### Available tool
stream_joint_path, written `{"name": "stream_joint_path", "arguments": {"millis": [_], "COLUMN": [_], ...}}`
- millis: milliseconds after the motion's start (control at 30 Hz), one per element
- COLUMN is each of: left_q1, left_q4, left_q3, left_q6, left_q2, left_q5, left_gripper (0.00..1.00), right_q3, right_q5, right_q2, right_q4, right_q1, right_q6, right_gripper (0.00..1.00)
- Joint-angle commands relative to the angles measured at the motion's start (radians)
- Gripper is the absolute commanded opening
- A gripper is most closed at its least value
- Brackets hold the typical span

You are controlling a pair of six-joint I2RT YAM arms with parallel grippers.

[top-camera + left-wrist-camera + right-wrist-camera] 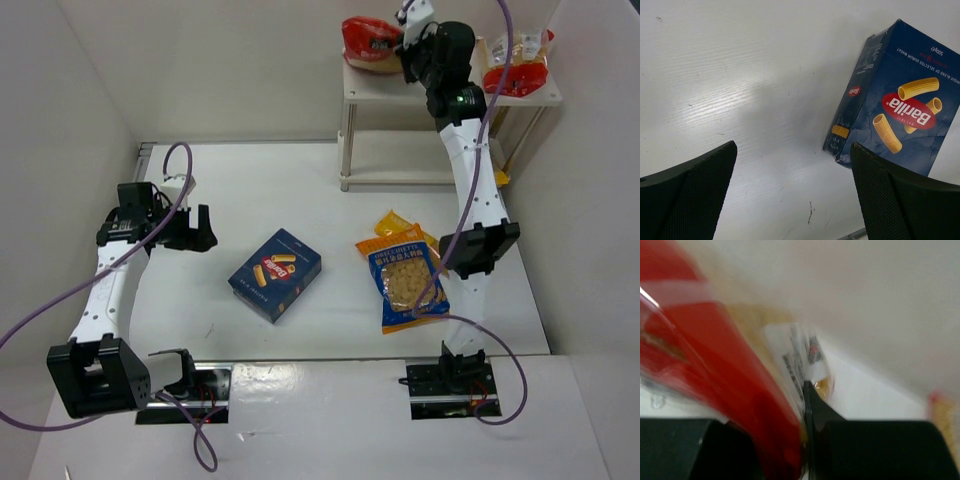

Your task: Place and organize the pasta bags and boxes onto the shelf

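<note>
Pasta box (275, 274): dark blue, red oval logo, yellow tubes. Table bag (408, 285): blue, orange top. Shelf bag (372, 45): red.

The white tabletop (250, 190) carries a blue pasta box (275, 275) lying flat near its middle. To the right, a blue-edged pasta bag (408, 285) overlaps an orange bag (393, 224). The shelf (385, 93) at the far right holds a left red bag (368, 45) and a right red bag (517, 68).

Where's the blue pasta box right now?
In the top view the Barilla box lies on the table, middle-left, with the blue pasta bag to its right.
</note>
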Motion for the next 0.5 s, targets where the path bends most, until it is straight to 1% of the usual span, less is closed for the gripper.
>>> {"name": "stream_joint_path", "arguments": {"millis": [0, 33, 67, 100, 167, 200, 367, 467], "left_q1": [0.006, 0.006, 0.006, 0.006, 0.006, 0.006, 0.006, 0.006], "left_q4": [0.020, 0.020, 0.020, 0.020, 0.020, 0.020, 0.020, 0.020], "left_q3": [0.000, 0.000, 0.000, 0.000, 0.000, 0.000, 0.000, 0.000], "left_q6": [0.017, 0.017, 0.017, 0.017, 0.026, 0.026, 0.026, 0.026], "left_q2": [0.004, 0.013, 0.013, 0.013, 0.024, 0.024, 0.024, 0.024], "left_q5": [0.006, 0.006, 0.006, 0.006, 0.006, 0.006, 0.015, 0.015], "left_gripper": [0.99, 0.99, 0.99, 0.99, 0.99, 0.99, 0.99, 0.99], "right_q3": [0.227, 0.268, 0.288, 0.413, 0.371, 0.413, 0.421, 0.421], "right_q5": [-0.010, -0.030, -0.054, -0.077, -0.078, -0.091, -0.146, -0.156], "right_q2": [0.044, 0.044, 0.053, 0.077, 0.096, 0.096, 0.122, 0.122], "right_q4": [-0.104, -0.103, -0.143, -0.184, -0.195, -0.226, -0.274, -0.309], "right_q1": [-0.015, -0.033, -0.044, -0.053, -0.064, -0.076, -0.116, -0.116], "right_q6": [0.018, 0.018, 0.033, 0.033, 0.047, 0.047, 0.070, 0.079], "right_gripper": [0.00, 0.00, 0.00, 0.00, 0.00, 0.00, 0.00, 0.00]}}
